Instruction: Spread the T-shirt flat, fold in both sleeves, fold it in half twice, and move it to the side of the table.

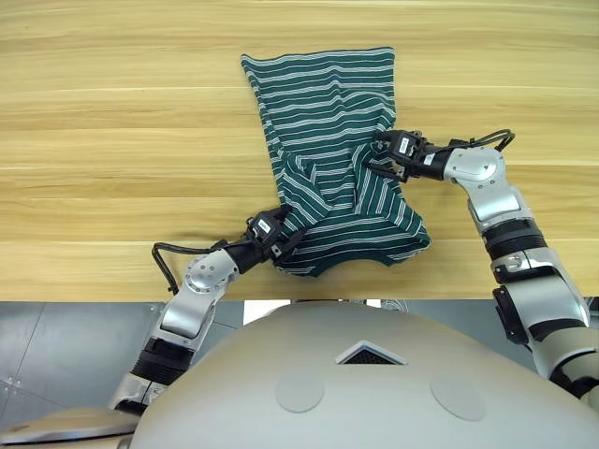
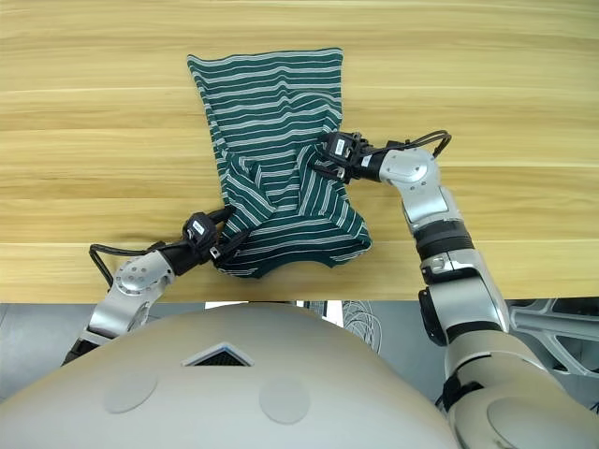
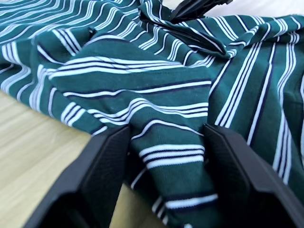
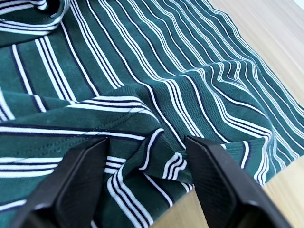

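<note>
Fingers [image 3: 102, 161] of the left gripper [image 1: 281, 236] straddle a raised ridge of striped cloth and are half open around it. That gripper sits at the near-left corner of the shirt [image 1: 323, 108], close to the near edge of the table [image 1: 112, 140]. Right gripper [image 1: 387, 155] is at the shirt's right edge, roughly halfway along its length. Its fingers [image 4: 78, 175] are likewise half open around a bunched fold, with cloth puckered up between them.

Shirt is dark green with thin white stripes and lies mid-table, long axis running away from the robot. Far half lies fairly flat, hem straight across at the far end. Near half is rumpled: a diagonal flap is folded over it, and creases run between the two grippers. Near end almost reaches the table's near edge, bottom edge curled and uneven. Table is light wood planks, grain running left to right.
</note>
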Available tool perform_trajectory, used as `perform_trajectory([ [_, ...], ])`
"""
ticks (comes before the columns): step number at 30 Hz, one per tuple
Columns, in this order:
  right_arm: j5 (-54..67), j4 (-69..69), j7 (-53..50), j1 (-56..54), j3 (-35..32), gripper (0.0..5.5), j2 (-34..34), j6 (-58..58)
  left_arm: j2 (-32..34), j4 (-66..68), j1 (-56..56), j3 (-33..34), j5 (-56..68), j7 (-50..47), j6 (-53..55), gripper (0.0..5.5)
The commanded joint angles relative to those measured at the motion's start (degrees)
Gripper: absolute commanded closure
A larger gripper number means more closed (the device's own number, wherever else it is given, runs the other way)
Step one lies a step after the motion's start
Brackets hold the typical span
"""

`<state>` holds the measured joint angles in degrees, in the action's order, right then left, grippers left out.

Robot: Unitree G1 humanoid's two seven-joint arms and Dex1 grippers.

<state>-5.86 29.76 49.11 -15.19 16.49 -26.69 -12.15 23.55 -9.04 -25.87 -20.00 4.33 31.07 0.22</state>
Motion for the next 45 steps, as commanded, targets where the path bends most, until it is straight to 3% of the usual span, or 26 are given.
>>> perform_trajectory([
  [1, 6.51, -4.97, 4.82, 1.73, -4.64, 2.54, -3.57, 2.20, 3.26, 4.12, 0.05, 2.33, -2.23, 0.14, 0.76, 2.79],
  [7, 16.76, -9.43, 18.24, 8.39, -11.27, 2.54, -12.50, -12.72, 4.71, 3.95, 0.40, 5.66, -0.85, 1.12, -0.35, 2.79],
  [9, 17.26, -6.46, 20.72, 9.53, -11.95, 2.16, -14.27, -15.46, 3.96, 1.73, 0.46, 6.54, 2.28, 2.82, -1.14, 2.79],
  [15, 9.68, 2.00, 19.40, 11.78, -8.05, 1.04, -13.40, -30.11, 3.62, -9.86, -1.65, 9.34, 17.08, 10.75, -0.91, 2.79],
  [19, 5.32, 6.33, 18.08, 12.34, -4.68, 1.04, -12.95, -38.44, 6.09, -15.42, -3.21, 16.00, 25.09, 15.23, -2.37, 2.79],
  [23, 3.99, 8.21, 19.42, 12.53, -1.18, 1.00, -14.33, -41.98, 10.18, -11.19, -3.90, 21.89, 15.69, 15.49, -9.83, 2.49],
  [26, 3.27, 10.04, 19.11, 11.39, 0.40, 1.00, -15.21, -43.85, 17.07, 4.97, -3.50, 23.66, -0.94, 12.91, -21.73, 2.16],
  [29, 3.43, 10.10, 17.80, 10.23, 1.27, 1.00, -14.23, -45.00, 21.02, 17.86, -1.27, 22.18, -10.76, 10.03, -30.16, 2.16],
  [33, 0.82, 10.52, 14.76, 7.78, 2.91, 1.00, -12.69, -47.24, 20.77, 25.70, 1.73, 18.60, -14.96, 7.79, -39.22, 2.16],
  [43, -1.06, 11.26, 10.99, 5.57, 7.41, 1.00, -10.73, -48.07, 18.58, 22.18, 4.15, 7.40, -15.75, 9.22, -45.29, 2.16],
  [45, -0.56, 11.47, 11.09, 5.44, 8.09, 1.31, -10.76, -47.97, 18.07, 21.60, 4.99, 5.11, -15.46, 10.00, -44.62, 2.15],
])
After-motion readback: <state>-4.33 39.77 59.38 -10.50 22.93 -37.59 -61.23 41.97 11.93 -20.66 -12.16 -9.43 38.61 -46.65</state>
